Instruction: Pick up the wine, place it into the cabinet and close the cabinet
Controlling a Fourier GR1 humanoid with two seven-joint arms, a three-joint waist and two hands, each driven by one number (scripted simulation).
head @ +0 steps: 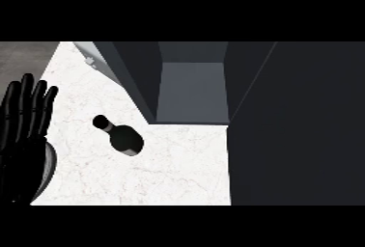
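The dark glass wine bottle (121, 135) stands on the white marbled tabletop (178, 173), untouched, in front of the open dark grey cabinet (192, 87), so the first step, the pick-up, looks not yet begun. The left robot hand (27, 125) rests at the view's left edge, fingers straight and spread upward, holding nothing; the right robot hand shows nowhere. The next move calls for a hand to curl round the bottle's body. The cabinet's open door (107, 60) probably juts right of the opening; open tabletop lies around the bottle
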